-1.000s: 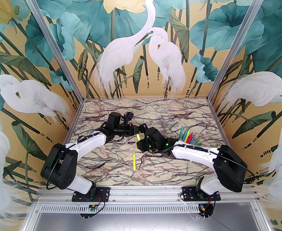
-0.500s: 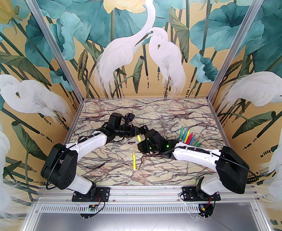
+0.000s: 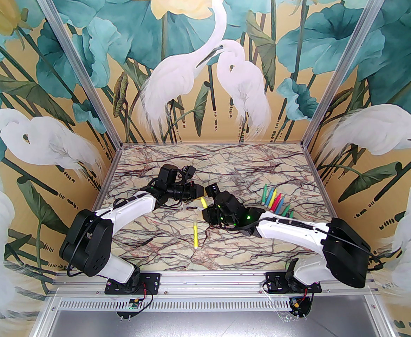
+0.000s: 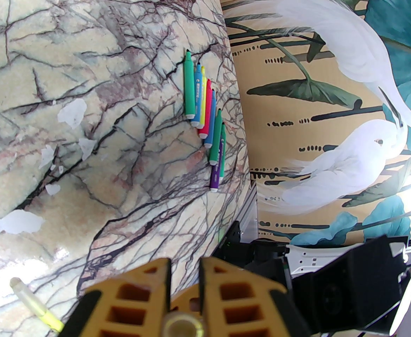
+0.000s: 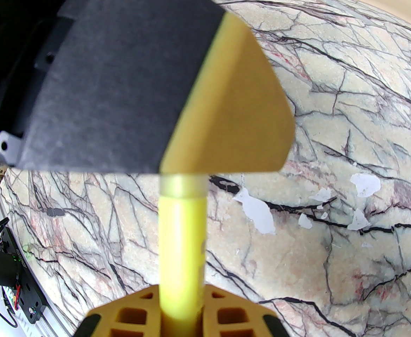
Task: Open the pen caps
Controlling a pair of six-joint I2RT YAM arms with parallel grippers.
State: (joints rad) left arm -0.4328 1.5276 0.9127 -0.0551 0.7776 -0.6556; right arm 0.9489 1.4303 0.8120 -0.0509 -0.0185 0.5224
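Over the middle of the table [image 3: 247, 160] the right gripper [image 5: 182, 295] is clamped on the body of a yellow pen [image 5: 182, 237]. The left gripper [image 4: 185, 267] pinches its pale cap [image 5: 182, 185], jaws nearly together. The cap sits fully on, so I'd say the pull-off is the step in hand. It calls for drawing the arms apart straight along the pen. Another capped yellow pen [image 3: 195, 236] lies nearer the front edge. A row of pens [image 3: 274, 200] by the right edge looks already uncapped.

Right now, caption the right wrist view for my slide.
Right end effector holds the yellow pen, cap pinched by left end effector.
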